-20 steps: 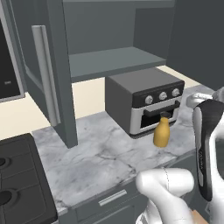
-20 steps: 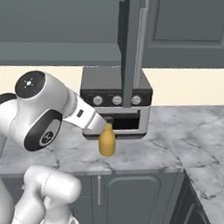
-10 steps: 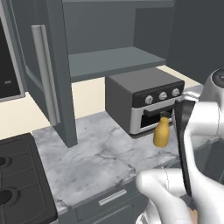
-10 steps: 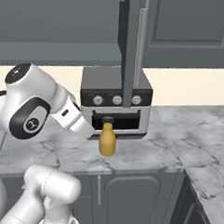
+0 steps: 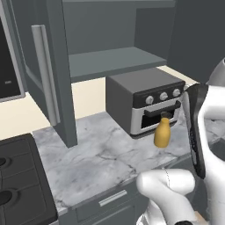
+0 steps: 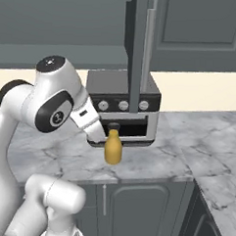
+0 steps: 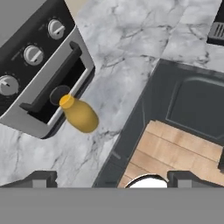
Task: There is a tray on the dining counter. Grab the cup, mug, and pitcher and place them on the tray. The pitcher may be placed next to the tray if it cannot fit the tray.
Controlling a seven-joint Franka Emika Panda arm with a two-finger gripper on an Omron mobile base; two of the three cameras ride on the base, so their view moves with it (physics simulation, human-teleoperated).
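On the marble worktop: mustard-yellow pitcher, upright, just in front of the toaster oven
Pitcher's position: near the worktop's front edge, neck lined up with the oven's dark glass door
Toaster oven: grey box, three knobs across the top of its face, bar handle over the door, sitting under an open wall cabinet
Worktop: grey-white veined marble, stove at its left end in the left base view
Cabinet door: swung open, long vertical handle, hanging over the worktop beside the oven
Gripper: fingers spread wide apart, nothing between them, looking down from above with the pitcher off to the upper left, well apart from both tips
Arm: upper links raised beside the pitcher in both base views, not touching it
Below the hand: dark grey base cabinets and a strip of wooden floor
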